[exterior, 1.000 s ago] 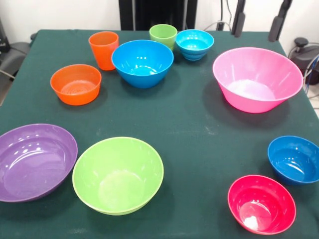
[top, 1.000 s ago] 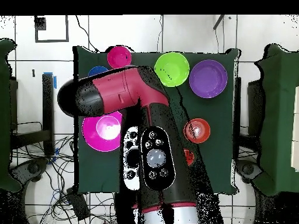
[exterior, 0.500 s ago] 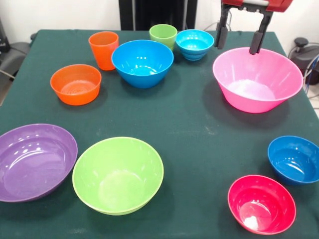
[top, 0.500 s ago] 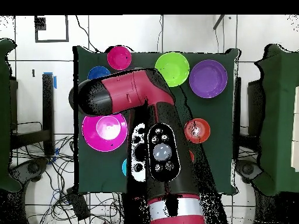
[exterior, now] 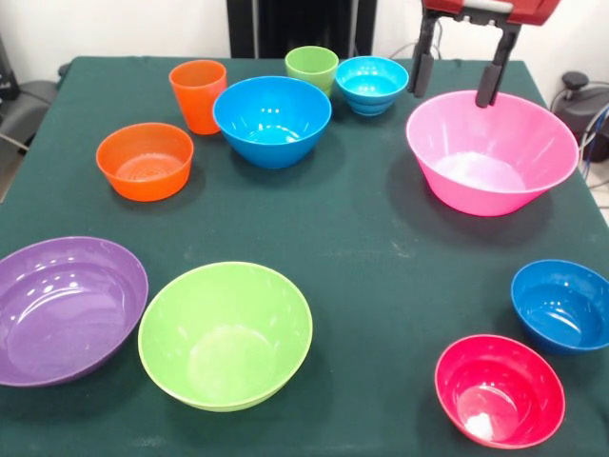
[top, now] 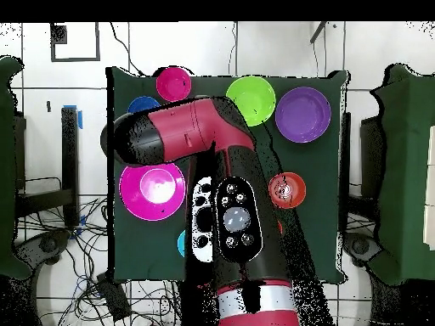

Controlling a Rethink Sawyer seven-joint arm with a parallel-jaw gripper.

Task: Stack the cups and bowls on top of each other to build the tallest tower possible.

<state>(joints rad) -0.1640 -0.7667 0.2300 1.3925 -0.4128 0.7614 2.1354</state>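
the claw (exterior: 461,78) hung open and empty over the far rim of the huge pink bowl (exterior: 492,152), its two dark fingers (exterior: 421,71) spread wide with one near the small light blue bowl (exterior: 371,83). nothing was stacked yet. every bowl and cup sat alone on the green desk (exterior: 371,257).

the pink bowl looked like the best bottom for the tower, since it was the widest. to do this step well, the claw should probably come straight down so one finger goes inside the rim and one outside, then pinch the thin wall softly. the glossy plastic might slip, so a slow lift seemed wise.

the pink bowl stood upright at the right side of the front view, mouth up. it was round, so it had no long way across. the orange cup (exterior: 197,94) and the green cup (exterior: 311,67) stood upright at the far side, taller than wide, beside the large blue bowl (exterior: 272,119). the purple bowl (exterior: 65,307), lime green bowl (exterior: 225,333), red bowl (exterior: 499,388) and dark blue bowl (exterior: 562,305) sat near the front, mouths up.
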